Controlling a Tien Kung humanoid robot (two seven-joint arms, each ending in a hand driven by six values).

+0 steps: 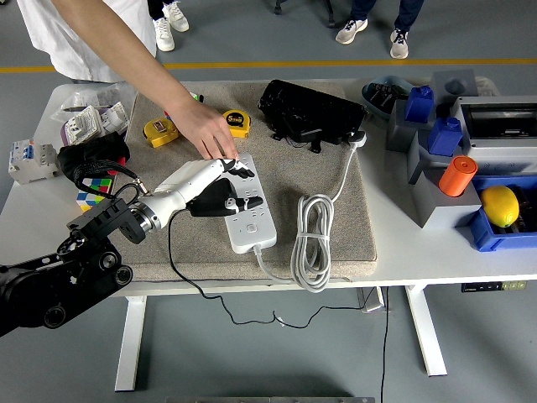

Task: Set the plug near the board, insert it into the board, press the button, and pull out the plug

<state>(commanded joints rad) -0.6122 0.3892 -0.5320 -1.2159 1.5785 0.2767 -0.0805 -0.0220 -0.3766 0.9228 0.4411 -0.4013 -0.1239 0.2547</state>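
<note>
Over the white board (248, 206), your left hand (220, 191) is clenching the black plug (214, 200) and pushing it in. Next you are needing a straight push, while a person's hand (205, 132) is steadying it.

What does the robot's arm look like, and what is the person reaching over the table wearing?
The left arm is black, chunky and jointed, with round housings and a metallic wrist ring. Its hand has a white shell over the back and black fingers. A thin black cable loops near the wrist. The person's arm is bare below a white shirt.
</note>
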